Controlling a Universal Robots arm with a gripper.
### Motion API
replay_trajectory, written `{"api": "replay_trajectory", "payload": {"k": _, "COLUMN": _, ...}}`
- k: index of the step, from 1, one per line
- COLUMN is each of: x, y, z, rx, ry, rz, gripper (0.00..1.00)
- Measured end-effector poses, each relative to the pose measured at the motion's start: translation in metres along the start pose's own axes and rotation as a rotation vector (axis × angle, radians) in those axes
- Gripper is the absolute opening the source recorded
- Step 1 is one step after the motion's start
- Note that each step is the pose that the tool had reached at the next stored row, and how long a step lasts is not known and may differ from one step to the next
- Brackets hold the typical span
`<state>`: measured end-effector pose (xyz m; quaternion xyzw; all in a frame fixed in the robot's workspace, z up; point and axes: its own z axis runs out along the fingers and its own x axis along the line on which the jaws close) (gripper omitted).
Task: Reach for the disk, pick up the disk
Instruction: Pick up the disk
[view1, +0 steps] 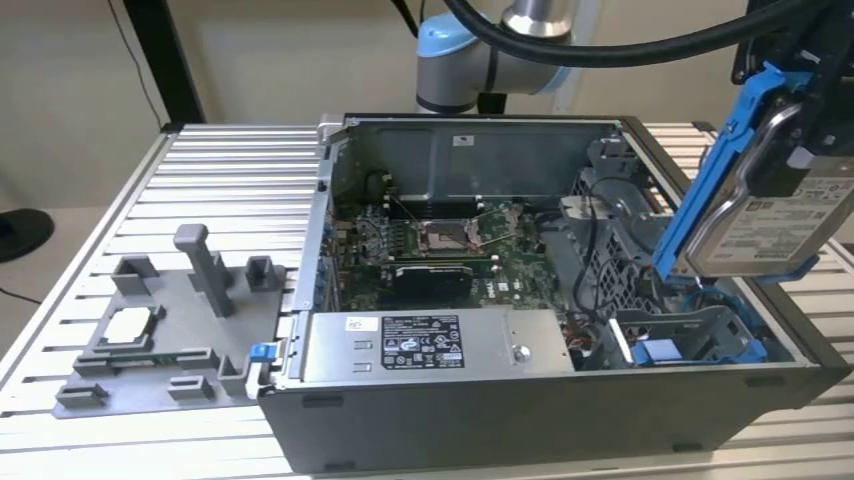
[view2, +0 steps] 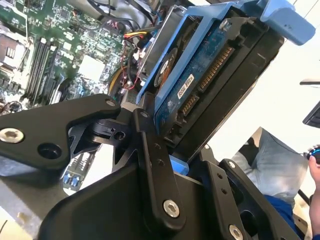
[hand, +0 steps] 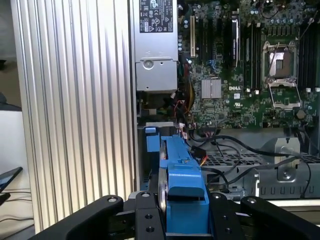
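The disk (view1: 763, 218), a silver-grey drive with a white label and a bright blue frame, hangs tilted above the open computer case (view1: 534, 400) at the exterior view's right. My gripper (view1: 803, 120) is shut on its upper part, and the disk is clear of the blue drive bay (view1: 694, 340) below it. In the second wrist view the disk (view2: 200, 85) shows its connector edge between the black fingers (view2: 152, 165). In the first wrist view the blue frame (hand: 182, 187) sits clamped between the two fingers (hand: 145, 220), high over the drive bay.
Inside the case lie the motherboard (view1: 441, 245), a grey power supply box (view1: 427, 345) with a sticker, and loose cables (view1: 601, 225). A grey fixture (view1: 160, 330) holding a small white chip stands on the ribbed table (view1: 214, 170) at the exterior view's left. A person's sleeve (view2: 280, 170) shows beyond the table.
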<state>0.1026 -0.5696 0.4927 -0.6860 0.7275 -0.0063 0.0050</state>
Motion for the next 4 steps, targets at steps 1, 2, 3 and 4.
{"api": "replay_trajectory", "payload": {"k": 1, "x": 0.0002, "y": -0.0001, "z": 0.0000, "rx": 0.0001, "ry": -0.0001, "rz": 0.000, "gripper": 0.00}}
{"api": "replay_trajectory", "payload": {"k": 2, "x": 0.0003, "y": -0.0001, "z": 0.0000, "rx": 0.0000, "ry": 0.0000, "rz": 0.000, "gripper": 0.00}}
{"api": "replay_trajectory", "payload": {"k": 3, "x": 0.0003, "y": -0.0001, "z": 0.0000, "rx": 0.0000, "ry": 0.0000, "rz": 0.000, "gripper": 0.00}}
{"api": "replay_trajectory", "payload": {"k": 4, "x": 0.0003, "y": -0.0001, "z": 0.0000, "rx": 0.0000, "ry": 0.0000, "rz": 0.000, "gripper": 0.00}}
